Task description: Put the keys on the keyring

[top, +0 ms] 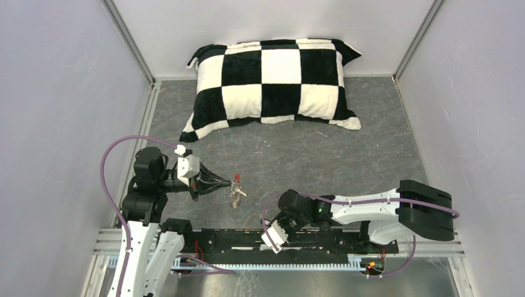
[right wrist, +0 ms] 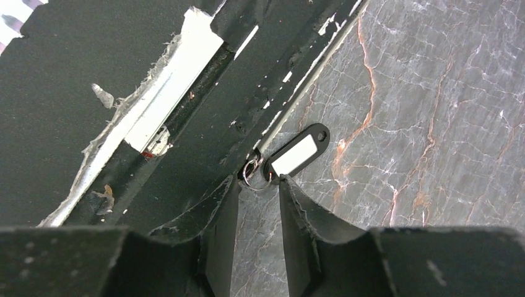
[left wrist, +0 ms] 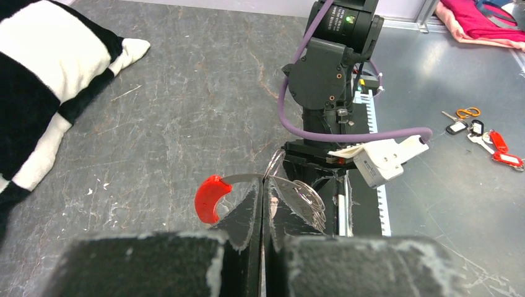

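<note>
1. The grey table (top: 347,154) bears a checkered pillow (top: 275,80) at its far side.
2. The left arm (top: 145,185) reaches toward the table's middle. The right arm (top: 371,210) bends back toward the black rail (top: 322,238) at the near edge.
3. The left gripper (left wrist: 262,185) has its fingers pressed together, pinching the wire of the keyring (left wrist: 300,197). The ring is held above the table, left of centre, its red sleeve (left wrist: 209,198) just beyond the fingertips.
4. The right gripper (right wrist: 259,180) points down beside the rail, its fingers spread with a narrow gap and holding nothing.
5. A black tag (right wrist: 297,153) with a white label lies on the table just past those fingertips, its small ring (right wrist: 254,173) against the rail. It may be one of the keys, but I cannot tell.
</note>
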Motion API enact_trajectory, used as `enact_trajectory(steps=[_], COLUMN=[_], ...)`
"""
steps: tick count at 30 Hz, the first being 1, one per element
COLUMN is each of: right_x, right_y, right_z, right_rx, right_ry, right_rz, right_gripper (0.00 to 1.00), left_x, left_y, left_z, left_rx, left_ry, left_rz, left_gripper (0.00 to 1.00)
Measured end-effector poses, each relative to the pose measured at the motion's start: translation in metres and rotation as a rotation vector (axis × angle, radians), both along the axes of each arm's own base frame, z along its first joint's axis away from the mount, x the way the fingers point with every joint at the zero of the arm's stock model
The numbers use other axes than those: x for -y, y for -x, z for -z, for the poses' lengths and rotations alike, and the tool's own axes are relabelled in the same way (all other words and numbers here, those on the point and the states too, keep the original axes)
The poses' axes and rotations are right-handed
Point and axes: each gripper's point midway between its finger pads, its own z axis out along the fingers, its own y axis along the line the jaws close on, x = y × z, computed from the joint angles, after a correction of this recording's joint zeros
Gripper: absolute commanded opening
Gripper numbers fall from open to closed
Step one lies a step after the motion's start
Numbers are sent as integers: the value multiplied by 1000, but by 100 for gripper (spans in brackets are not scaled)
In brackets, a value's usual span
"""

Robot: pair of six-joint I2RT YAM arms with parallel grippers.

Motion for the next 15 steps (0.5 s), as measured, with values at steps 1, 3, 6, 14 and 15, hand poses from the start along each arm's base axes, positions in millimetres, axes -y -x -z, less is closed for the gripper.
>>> enact_trajectory(steps=[1,3,6,14,15], right_x=[0,-1,-1,-4,-4], right_y=[0,1,1,2,2], right_z=[0,1,2,1,0], right_rx=[0,-1,-3,-7,-6], right_ry=[1,3,8,13,11], right_rz=[0,-3,-5,-9,-9], right_gripper=[34,30,20,1,0], left_x=[0,0,-1,-1,-1], left_y=[0,-2,-3,-3,-3], left_z=[0,1,1,1,1], left_rx=[0,0,1,1,1], left_ry=[-1,-4,-6,-6,-6], left_rz=[-2,-10,-15,-16,-16], left_gripper=[2,2,2,2,2])
